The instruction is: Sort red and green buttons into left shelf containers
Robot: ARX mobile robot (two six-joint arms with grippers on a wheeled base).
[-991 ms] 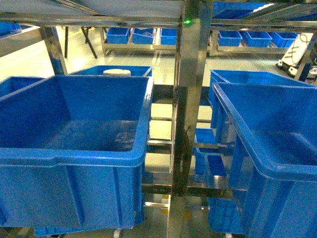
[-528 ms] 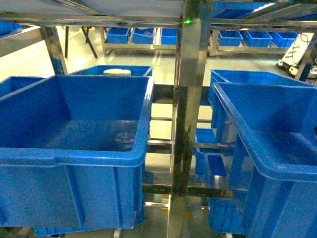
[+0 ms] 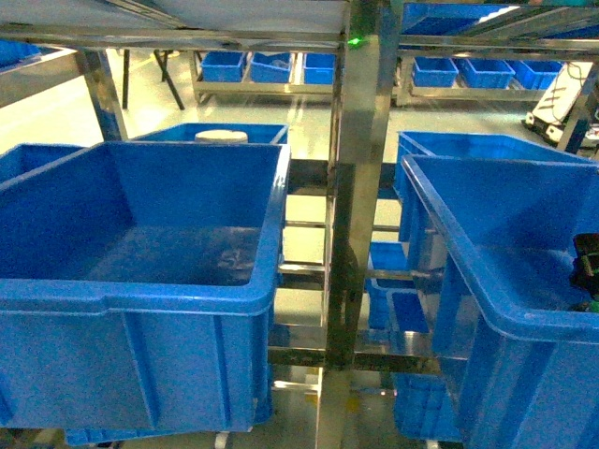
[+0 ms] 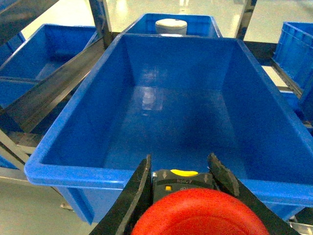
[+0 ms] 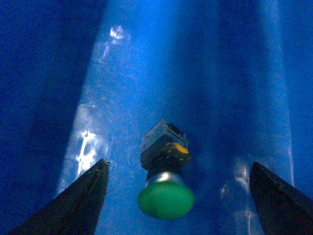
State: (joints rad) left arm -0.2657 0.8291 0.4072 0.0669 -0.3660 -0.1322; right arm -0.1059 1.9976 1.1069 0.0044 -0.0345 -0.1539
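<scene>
A red button [image 4: 198,216] with a black body fills the bottom of the left wrist view, and my left gripper [image 4: 180,164] is shut on it. It hangs just before the near rim of a large blue left shelf container [image 4: 73,172], whose floor is bare; the same container [image 3: 140,297] stands at the left of the head view. In the right wrist view a green button [image 5: 165,196] lies on the floor of another blue bin [image 5: 195,73]. My right gripper [image 5: 178,169] is open around it without touching. A dark part of that gripper [image 3: 587,269] shows inside the right bin [image 3: 487,304].
A steel shelf post [image 3: 354,234] stands between the two big bins. Behind the left bin is another blue bin holding a white round object [image 3: 222,137]. Smaller blue trays [image 3: 407,313] sit lower down behind the post, and more bins line the far shelves.
A dark part of my right gripper has come into the head view at the right edge, inside the right bin. The bins have not moved.
</scene>
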